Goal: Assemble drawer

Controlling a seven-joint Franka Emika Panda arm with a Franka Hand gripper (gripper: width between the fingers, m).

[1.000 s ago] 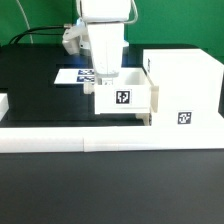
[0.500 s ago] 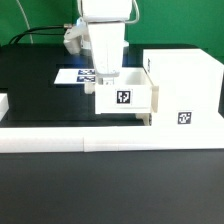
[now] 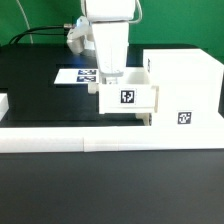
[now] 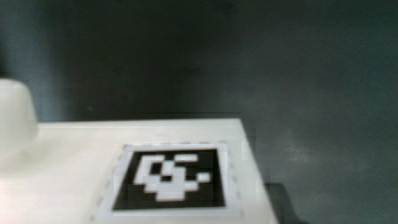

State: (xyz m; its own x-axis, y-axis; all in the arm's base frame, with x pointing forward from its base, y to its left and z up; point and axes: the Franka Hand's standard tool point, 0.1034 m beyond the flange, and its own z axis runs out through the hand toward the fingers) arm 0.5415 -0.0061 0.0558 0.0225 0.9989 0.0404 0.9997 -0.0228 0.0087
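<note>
In the exterior view my gripper [image 3: 108, 79] reaches down from above and is shut on the left wall of a small white drawer tray [image 3: 130, 98], whose tag faces the camera. The tray hangs just above the black table, and its right end is against the tall white shell [image 3: 182, 80], which carries a tag low on its front. The wrist view shows the tray's white surface with its tag [image 4: 173, 180] close up and a rounded white shape [image 4: 13, 120] beside it. That shape is most likely one of my fingertips. The second tray is not clearly visible.
The marker board [image 3: 78, 76] lies flat behind the gripper. A long low white border wall [image 3: 100, 141] runs along the front. A small white piece [image 3: 150, 120] shows under the tray's right corner. Another white piece [image 3: 3, 103] sits at the exterior view's left edge.
The gripper and the held tray have shifted slightly toward the exterior view's right.
</note>
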